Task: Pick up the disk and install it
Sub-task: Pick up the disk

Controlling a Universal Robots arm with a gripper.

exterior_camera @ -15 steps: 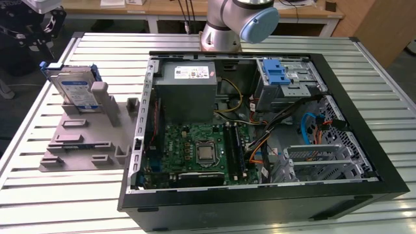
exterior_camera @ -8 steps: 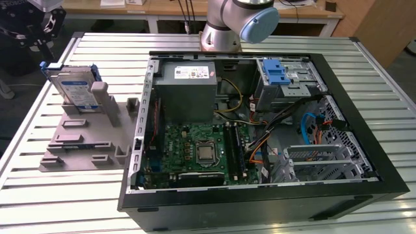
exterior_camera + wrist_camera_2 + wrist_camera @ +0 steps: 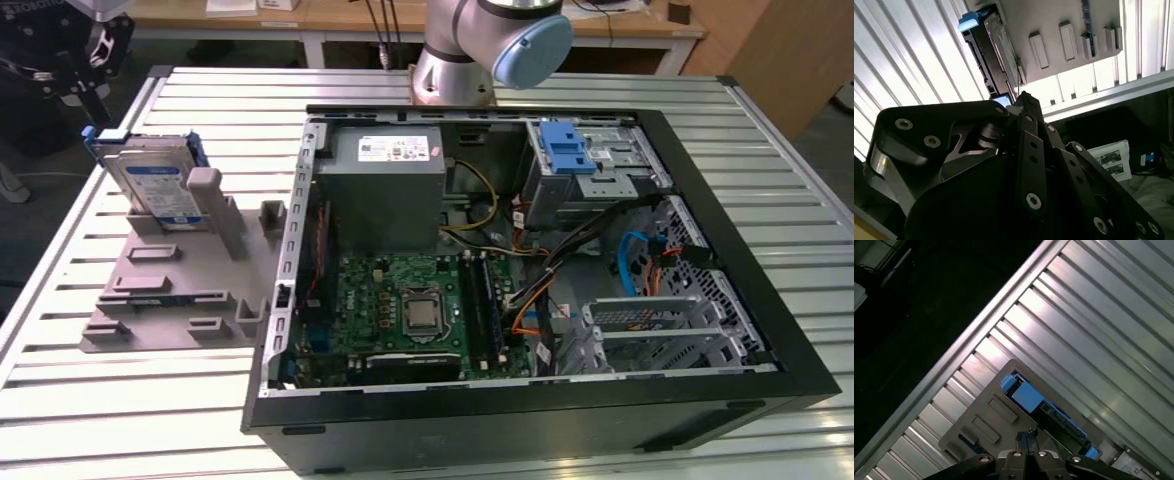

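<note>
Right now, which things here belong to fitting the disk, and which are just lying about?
Job: the disk, standing in the grey holder; the gripper near it; the open computer case.
Lying about: the slatted metal table; the wooden bench behind.

Slatted metal table (image 3: 160, 420) is seen under everything. Open black PC case (image 3: 534, 425) is laid flat on it: grey PSU (image 3: 380, 190) at far end, green mobo (image 3: 387, 300) nearer, w/ CPU socket (image 3: 422, 310) on it. Blue clip (image 3: 566, 150) is seated on a metal cage to the exterior view's right of PSU. Grey slotted fixture (image 3: 160, 290) is set just beside the case, on the exterior view's left.
</note>
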